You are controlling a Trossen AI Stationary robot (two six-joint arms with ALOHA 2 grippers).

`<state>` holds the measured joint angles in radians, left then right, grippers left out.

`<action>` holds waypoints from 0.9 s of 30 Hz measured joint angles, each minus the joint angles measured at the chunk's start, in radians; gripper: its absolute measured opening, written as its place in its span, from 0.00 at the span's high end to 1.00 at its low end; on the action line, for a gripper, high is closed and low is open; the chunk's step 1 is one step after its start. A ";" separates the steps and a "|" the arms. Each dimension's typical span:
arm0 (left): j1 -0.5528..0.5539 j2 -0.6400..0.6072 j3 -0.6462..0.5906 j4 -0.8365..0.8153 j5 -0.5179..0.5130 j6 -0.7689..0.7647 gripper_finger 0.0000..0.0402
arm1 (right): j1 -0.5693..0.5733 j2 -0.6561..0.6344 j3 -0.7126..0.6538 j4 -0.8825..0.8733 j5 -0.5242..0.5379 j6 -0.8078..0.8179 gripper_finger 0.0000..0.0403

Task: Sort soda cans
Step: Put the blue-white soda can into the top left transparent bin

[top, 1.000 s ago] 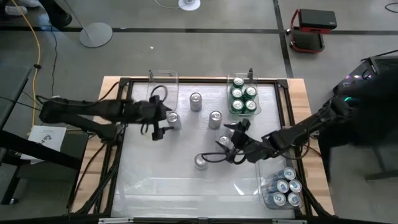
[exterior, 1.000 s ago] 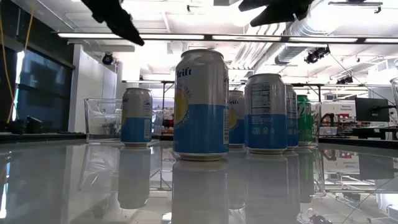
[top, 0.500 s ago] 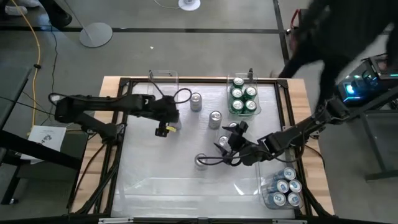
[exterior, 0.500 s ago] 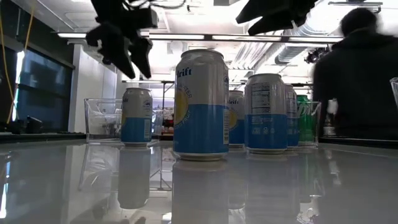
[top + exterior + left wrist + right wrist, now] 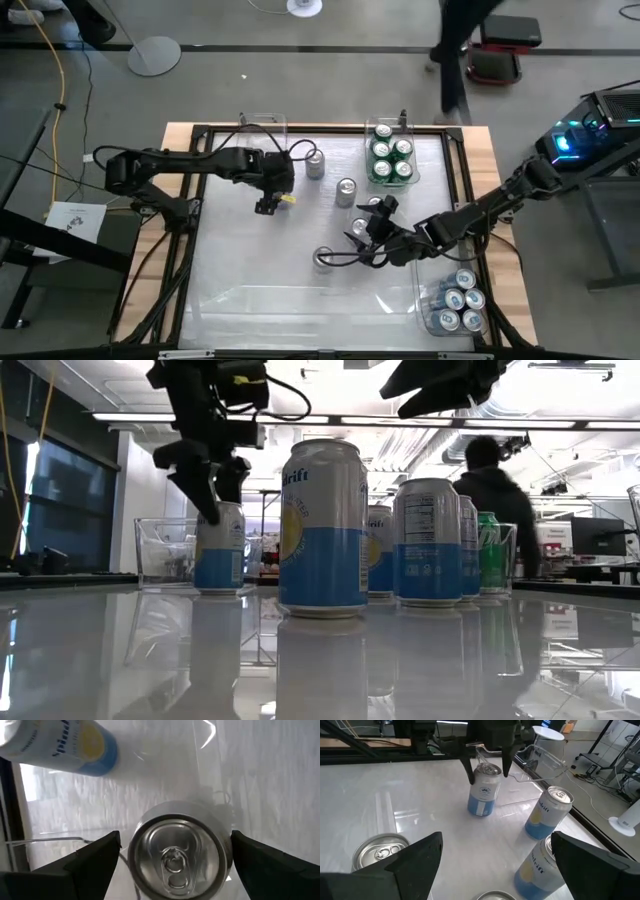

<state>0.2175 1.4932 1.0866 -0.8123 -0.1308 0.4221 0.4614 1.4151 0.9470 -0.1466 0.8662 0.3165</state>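
I held the left gripper (image 5: 213, 485) wide, straddling a blue can (image 5: 176, 851) directly beneath. Right gripper (image 5: 362, 232) hovered wide between other cans (image 5: 546, 815), bare table (image 5: 270, 290) beyond.

Your two arms are dark, near black, built of slim jointed links. The left arm (image 5: 190, 165) carries black cables looping off its wrist and a small yellow mark beside the left gripper (image 5: 268, 203), whose fingers (image 5: 75, 867) are flat, matte black wedges. The right arm (image 5: 480, 212) is equally dark, a black cable curling by the right gripper (image 5: 362, 234).
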 joint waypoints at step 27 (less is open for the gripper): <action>-0.025 -0.048 -0.002 0.006 0.003 -0.132 0.29 | 0.000 0.000 0.000 0.000 -0.002 -0.002 0.11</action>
<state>0.1928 1.4455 1.0851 -0.8061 -0.1276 0.2902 0.4614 1.4147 0.9470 -0.1471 0.8642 0.3145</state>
